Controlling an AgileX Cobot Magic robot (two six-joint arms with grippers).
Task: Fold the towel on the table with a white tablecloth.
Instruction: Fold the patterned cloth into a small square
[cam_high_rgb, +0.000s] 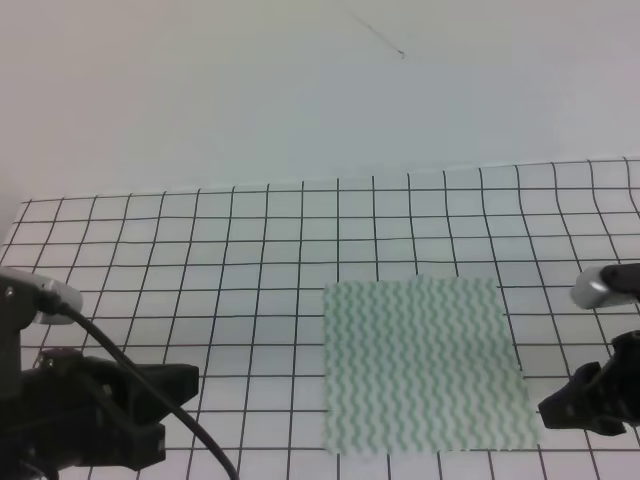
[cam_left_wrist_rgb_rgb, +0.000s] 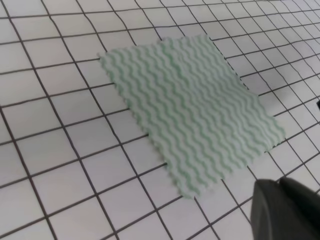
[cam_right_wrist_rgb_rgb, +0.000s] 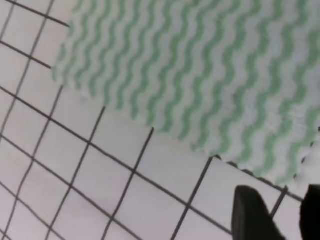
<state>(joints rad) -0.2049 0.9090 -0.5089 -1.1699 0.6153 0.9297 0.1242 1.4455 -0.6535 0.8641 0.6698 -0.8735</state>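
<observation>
From the exterior high view, the thin soft towel with pale green and white wavy stripes (cam_high_rgb: 425, 365) lies flat and unfolded on the table covered in white cloth printed with a black square grid (cam_high_rgb: 250, 260). It sits just beside the black right gripper (cam_high_rgb: 585, 405), whose tip is close to the towel's near right corner without touching it, and well apart from the black left gripper (cam_high_rgb: 150, 405) at the lower left. A black cable (cam_high_rgb: 140, 385) curves across the left arm.

In the left wrist view, the towel (cam_left_wrist_rgb_rgb: 192, 107) spreads ahead of the gripper, its edges finely scalloped and its surface smooth. Only a dark piece of the left gripper (cam_left_wrist_rgb_rgb: 285, 207) shows at the bottom right, so I cannot tell how far it is open.

In the right wrist view, the towel (cam_right_wrist_rgb_rgb: 200, 70) fills the upper part, blurred, its edge running just ahead of the fingertips (cam_right_wrist_rgb_rgb: 252, 212). The right gripper (cam_right_wrist_rgb_rgb: 277, 207) stands parted, holding nothing, with gridded cloth (cam_right_wrist_rgb_rgb: 100, 180) visible between its two dark fingers.
</observation>
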